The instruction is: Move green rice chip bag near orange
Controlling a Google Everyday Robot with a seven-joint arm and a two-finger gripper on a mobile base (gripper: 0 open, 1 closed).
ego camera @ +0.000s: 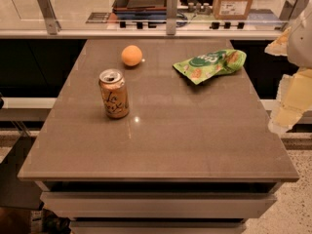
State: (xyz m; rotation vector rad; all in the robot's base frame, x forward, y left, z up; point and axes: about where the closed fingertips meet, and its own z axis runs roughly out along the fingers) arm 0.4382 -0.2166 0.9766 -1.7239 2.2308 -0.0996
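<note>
Currently your claw [291, 99] hangs at the right edge of view, off the table's [195, 145] right side, touching nothing on it. You cannot tell how far open it is. Bag [210, 65] lies back right, left of the claw and apart from it. Orange [131, 55] sits well left of the bag, behind the can [114, 93].

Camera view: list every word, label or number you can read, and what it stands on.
"La": script on the soda can; the rest is blurred.
Green rice chip bag: dark oval logo, lettering unreadable.
Cardboard box: white label, print too small.
Orange: none.
Gripper, at the right edge beside the table: none readable.
</note>
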